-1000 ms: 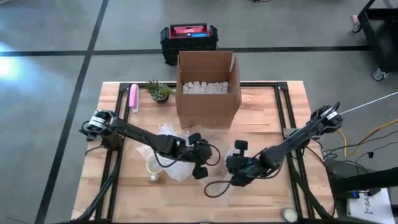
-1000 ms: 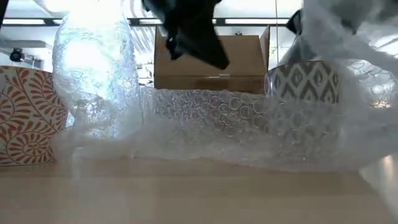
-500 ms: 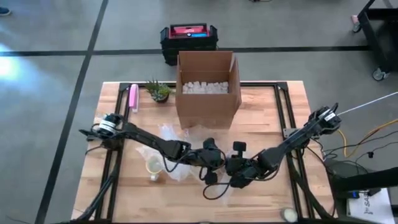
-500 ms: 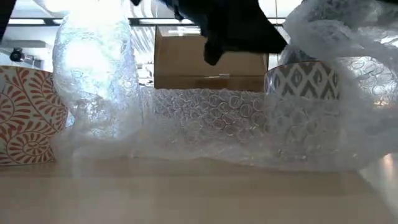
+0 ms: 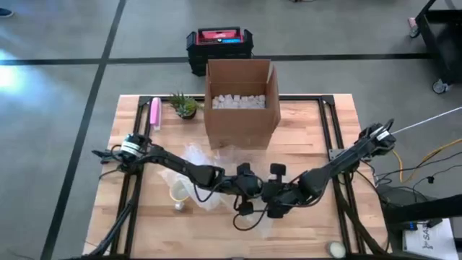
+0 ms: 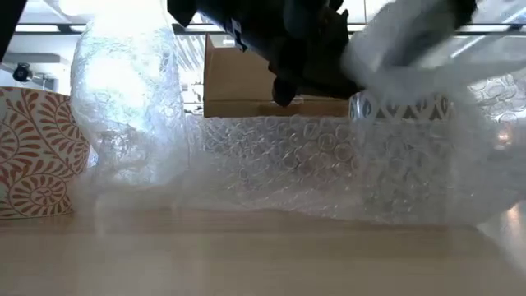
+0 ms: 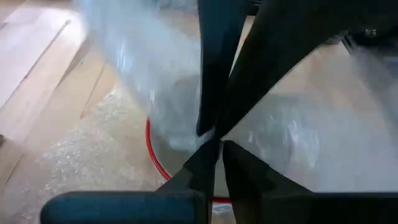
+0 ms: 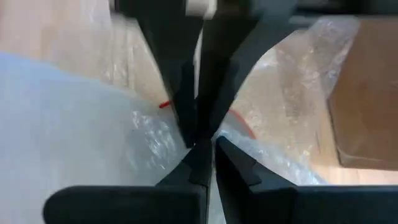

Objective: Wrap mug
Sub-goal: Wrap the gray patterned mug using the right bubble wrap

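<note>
High view: the left gripper (image 5: 249, 189) and right gripper (image 5: 273, 196) met over bubble wrap (image 5: 198, 177) at mid-table. Low view: the grey-patterned mug (image 6: 401, 111) stood under wrap, beneath them. Wrist views: both pairs of jaws pinched wrap. No writing was legible.

1. The left arm is stretched from its base at the left edge of the worktop (image 5: 310, 137) toward the middle, lying low over it
2. The left tool (image 5: 249, 189) is held near the centre, its fingers (image 7: 208, 165) pressed together
3. The right arm is reached in from the right edge, bent low
4. The right tool (image 5: 273, 198) is set just beside the left tool, its fingers (image 8: 202, 162) closed together
</note>
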You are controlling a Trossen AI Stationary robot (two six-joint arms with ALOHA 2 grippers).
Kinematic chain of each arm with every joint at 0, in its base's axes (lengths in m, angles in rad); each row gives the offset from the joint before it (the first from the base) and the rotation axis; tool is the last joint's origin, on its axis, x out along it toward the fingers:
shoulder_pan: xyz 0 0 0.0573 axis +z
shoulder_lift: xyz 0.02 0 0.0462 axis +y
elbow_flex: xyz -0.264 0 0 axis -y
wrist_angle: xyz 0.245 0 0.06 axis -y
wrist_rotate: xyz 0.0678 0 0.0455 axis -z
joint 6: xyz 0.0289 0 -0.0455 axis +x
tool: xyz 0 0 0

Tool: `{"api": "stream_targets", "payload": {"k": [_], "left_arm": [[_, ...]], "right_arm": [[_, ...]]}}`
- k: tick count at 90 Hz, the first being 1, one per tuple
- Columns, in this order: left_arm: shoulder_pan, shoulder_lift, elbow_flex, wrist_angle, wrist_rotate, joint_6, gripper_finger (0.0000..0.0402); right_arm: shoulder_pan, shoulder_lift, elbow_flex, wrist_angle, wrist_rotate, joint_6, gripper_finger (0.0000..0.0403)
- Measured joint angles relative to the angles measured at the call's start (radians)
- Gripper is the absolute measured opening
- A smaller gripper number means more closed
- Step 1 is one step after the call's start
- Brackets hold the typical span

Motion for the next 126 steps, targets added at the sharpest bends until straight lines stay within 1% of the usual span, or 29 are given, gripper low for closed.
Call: {"api": "stream_targets", "payload": {"k": [17,25,31,34,47,54,61,76,93,114,126], "left_arm": [[0.0,0.001,0.0,-0.005,-0.003,-0.012,0.002],[0.001,0.001,0.0,-0.007,-0.003,-0.013,0.002],[0.0,0.001,0.0,-0.006,-0.003,-0.013,0.002],[0.001,0.001,-0.001,-0.007,-0.003,-0.013,0.002],[0.0,0.001,-0.001,-0.007,-0.003,-0.013,0.002],[0.0,0.001,-0.001,-0.009,-0.003,-0.013,0.002],[0.0,0.0,-0.001,-0.01,-0.003,-0.013,0.002],[0.001,-0.024,-0.004,-0.024,0.001,-0.012,0.002],[-0.008,-0.084,-0.007,-0.044,0.005,-0.013,0.002],[-0.037,-0.105,-0.006,-0.034,0.008,0.017,0.002],[-0.044,-0.105,-0.006,0.021,0.015,0.039,0.002]], "right_arm": [[0.0,-0.001,0.139,-0.169,-0.05,-0.031,0.0047],[0.001,-0.014,0.184,-0.226,-0.145,-0.03,0.0072],[0.005,-0.021,0.191,-0.218,-0.235,-0.032,0.0088],[0.012,-0.021,0.188,-0.207,-0.261,-0.035,0.0094],[0.028,-0.003,0.126,-0.134,-0.249,-0.073,0.0108],[0.007,0.019,0.082,-0.128,-0.215,-0.102,0.0103],[-0.028,0.035,0.038,-0.125,-0.196,-0.101,0.009],[-0.099,0.07,-0.032,-0.089,-0.215,-0.094,0.0048],[-0.107,0.082,-0.04,-0.064,-0.221,-0.111,0.0005],[-0.108,0.082,-0.027,-0.049,-0.221,-0.124,0.0008],[-0.108,0.082,-0.027,-0.036,-0.221,-0.124,0.0008]]}}
